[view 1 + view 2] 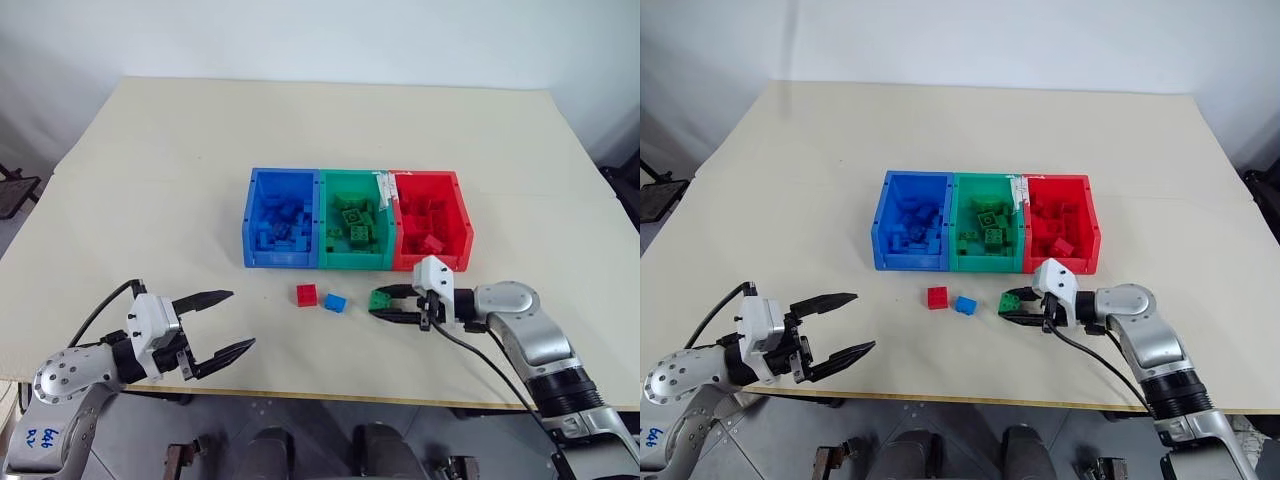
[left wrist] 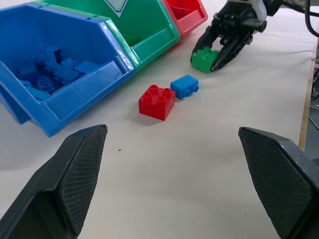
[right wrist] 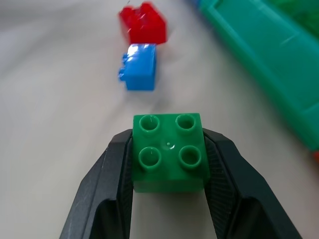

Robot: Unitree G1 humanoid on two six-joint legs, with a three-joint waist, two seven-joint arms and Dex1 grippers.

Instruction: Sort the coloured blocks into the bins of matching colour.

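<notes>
A green block (image 3: 169, 152) sits on the table in front of the bins, and my right gripper (image 1: 384, 303) is shut on it, one finger on each side. To its left lie a small blue block (image 1: 335, 302) and a red block (image 1: 307, 295), both loose on the table. The three joined bins stand behind them: blue bin (image 1: 252, 215), green bin (image 1: 352, 258) and red bin (image 1: 462, 225), each holding several blocks of its own colour. My left gripper (image 1: 222, 322) hangs open near the table's front left edge, empty, well left of the loose blocks.
The pale table (image 1: 180, 160) stretches wide around the bins, with its front edge close to both grippers. A white label strip (image 1: 384, 188) lies on the wall between the green and red bins. A cable (image 1: 470, 360) trails from my right wrist.
</notes>
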